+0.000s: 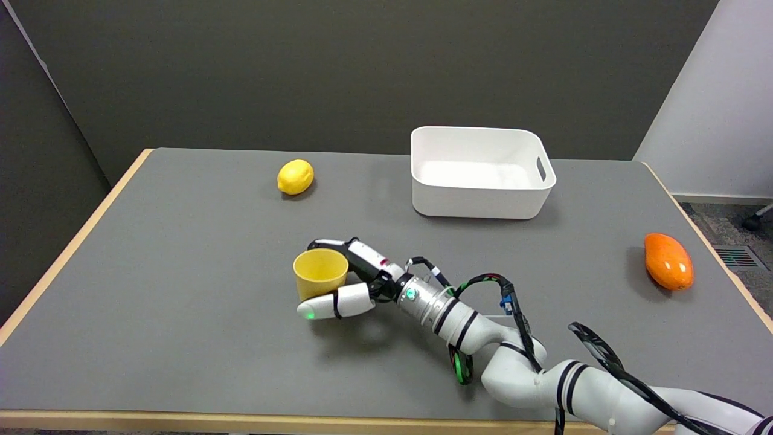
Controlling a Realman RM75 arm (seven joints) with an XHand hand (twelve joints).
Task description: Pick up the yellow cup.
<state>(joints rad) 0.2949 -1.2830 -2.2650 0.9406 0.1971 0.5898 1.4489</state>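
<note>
The yellow cup (320, 273) stands upright, mouth up, near the middle of the grey table (181, 338). My right hand (353, 281) reaches in from the lower right and wraps around it. The thumb (335, 304) lies across the cup's near lower side and the black-and-white fingers (347, 249) curl round its far side. The hand grips the cup between them. The thumb hides the cup's base, so I cannot tell whether it touches the table. A soft shadow lies on the table under the hand.
A white bin (480, 172) stands behind and to the right of the cup. A lemon (295, 176) lies at the back left. An orange mango (668, 261) lies near the table's right edge.
</note>
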